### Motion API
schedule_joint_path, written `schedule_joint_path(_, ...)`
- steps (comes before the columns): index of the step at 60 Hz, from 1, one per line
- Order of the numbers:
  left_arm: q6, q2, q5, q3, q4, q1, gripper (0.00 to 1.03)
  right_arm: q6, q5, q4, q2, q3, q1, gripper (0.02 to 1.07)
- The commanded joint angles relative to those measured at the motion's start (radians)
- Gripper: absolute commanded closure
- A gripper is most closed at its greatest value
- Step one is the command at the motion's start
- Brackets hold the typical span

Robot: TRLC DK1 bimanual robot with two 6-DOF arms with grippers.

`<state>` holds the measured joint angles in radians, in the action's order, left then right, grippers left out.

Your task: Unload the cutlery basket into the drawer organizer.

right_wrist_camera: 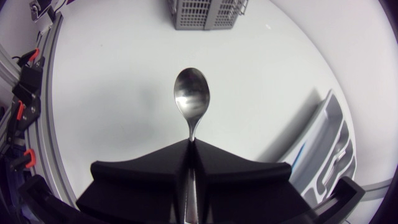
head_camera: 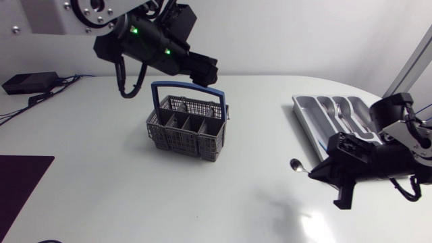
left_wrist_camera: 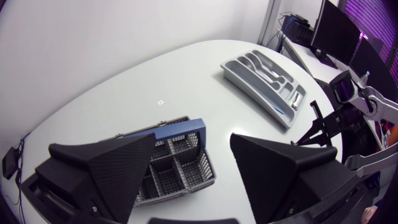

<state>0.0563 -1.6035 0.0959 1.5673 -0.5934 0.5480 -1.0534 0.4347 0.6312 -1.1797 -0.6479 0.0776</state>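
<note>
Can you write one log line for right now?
right gripper shut on spoon | left gripper open above basket | spoon not yet in organizer

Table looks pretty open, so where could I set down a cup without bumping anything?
The widest bare stretch of table lies between the basket and the tray; another runs in front of the basket. It is crowded by the tray's near end, where the right claw holds a spoon.

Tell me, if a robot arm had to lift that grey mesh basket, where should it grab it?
Probably the top bar of its blue handle, from straight above. The handle stands upright over the basket, so the bar is free and slim; the mesh body looks too wide to pinch.
</note>
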Motion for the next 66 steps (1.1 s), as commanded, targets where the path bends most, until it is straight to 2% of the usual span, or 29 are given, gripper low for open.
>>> schedule_joint_path(1, 0.027, 0.037, -0.015, -0.062, 0.017, -0.036, 0.17, -0.194, 0.024, 0.053, -0.069, -0.033, 0.129, 1.01)
schedule_joint_path(11, 0.050, 0.068, -0.015, -0.121, 0.049, -0.112, 0.17, -0.425, 0.026, 0.091, -0.233, -0.141, 0.367, 1.01)
schedule_joint_path(28, 0.086, 0.114, -0.015, -0.201, 0.080, -0.191, 0.17, -0.646, -0.014, 0.084, -0.477, -0.335, 0.571, 1.01)
schedule_joint_path(33, 0.094, 0.125, -0.015, -0.219, 0.086, -0.207, 0.17, -0.683, -0.036, 0.068, -0.540, -0.392, 0.605, 1.01)
schedule_joint_path(44, 0.108, 0.148, -0.016, -0.260, 0.096, -0.244, 0.17, -0.763, -0.105, -0.070, -0.640, -0.457, 0.648, 1.01)
schedule_joint_path(50, 0.117, 0.166, -0.016, -0.288, 0.113, -0.267, 0.17, -0.790, -0.122, -0.084, -0.675, -0.492, 0.651, 1.01)
schedule_joint_path(60, 0.134, 0.186, -0.015, -0.323, 0.129, -0.304, 0.17, -0.816, -0.154, -0.176, -0.693, -0.467, 0.634, 1.01)
schedule_joint_path(62, 0.137, 0.189, -0.015, -0.331, 0.132, -0.312, 0.17, -0.818, -0.156, -0.186, -0.693, -0.463, 0.631, 0.95)
schedule_joint_path(64, 0.140, 0.192, -0.015, -0.336, 0.132, -0.318, 0.17, -0.816, -0.156, -0.199, -0.693, -0.460, 0.630, 0.79)
schedule_joint_path(66, 0.146, 0.194, -0.015, -0.340, 0.133, -0.326, 0.17, -0.812, -0.157, -0.206, -0.693, -0.457, 0.630, 0.59)
